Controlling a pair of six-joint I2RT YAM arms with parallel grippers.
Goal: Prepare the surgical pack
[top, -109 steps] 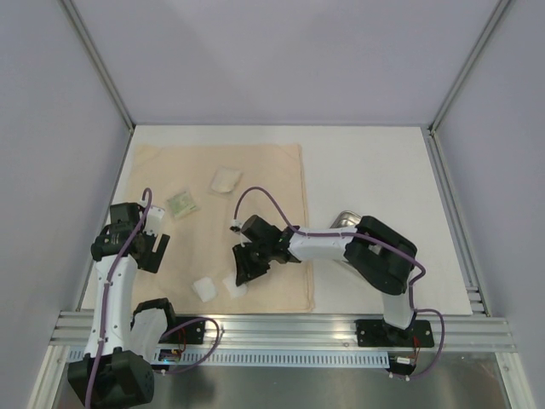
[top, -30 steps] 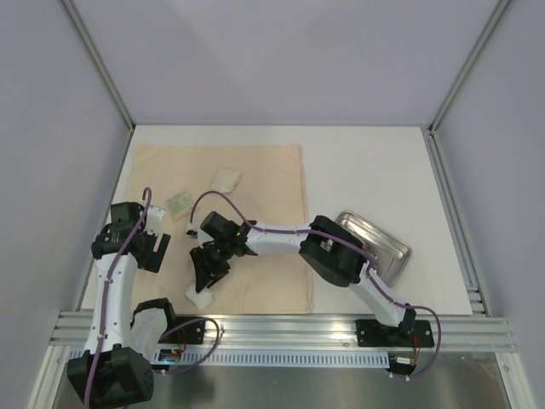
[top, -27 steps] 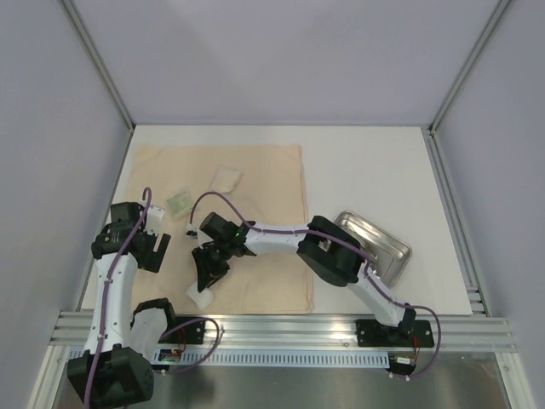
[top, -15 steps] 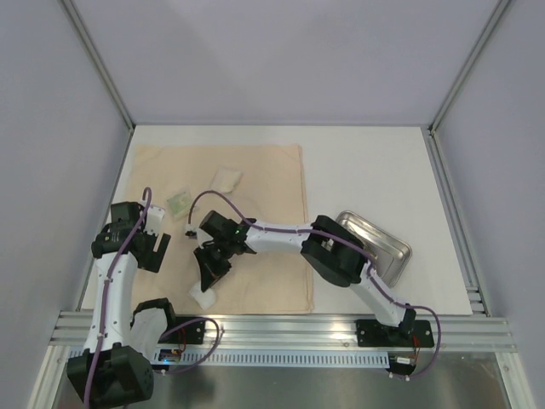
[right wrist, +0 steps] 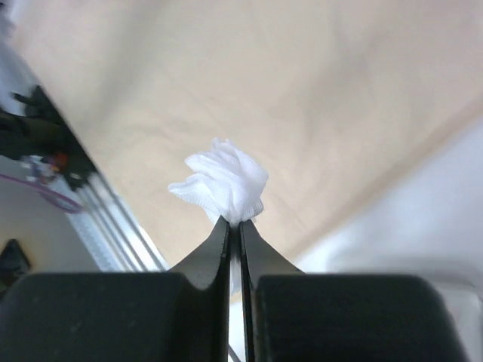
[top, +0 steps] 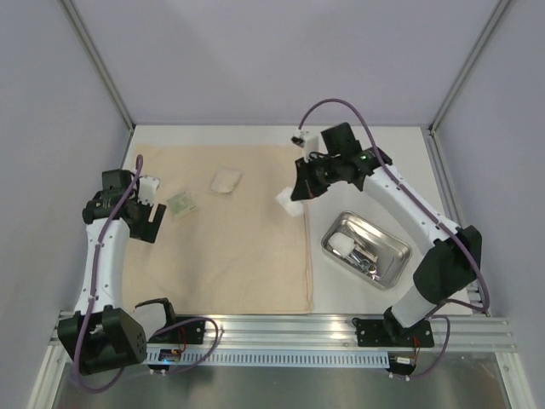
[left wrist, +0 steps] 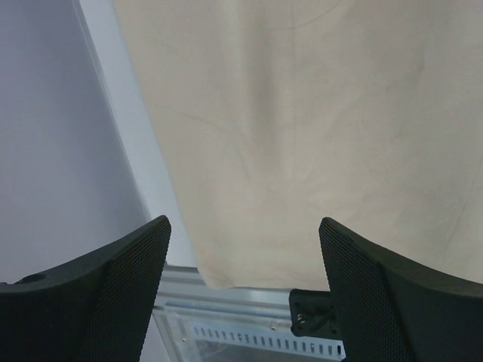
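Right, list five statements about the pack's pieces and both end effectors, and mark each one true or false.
1. The right end effector is shut on a wad of white gauze. True.
2. The left end effector grips a corner of the beige cloth. False: it is open over the cloth and holds nothing.
3. The steel tray sits on the cloth. False: it rests on the bare table, to the right of the cloth.
4. The tray holds metal instruments. True.
5. A gauze square lies on the far part of the cloth. True.
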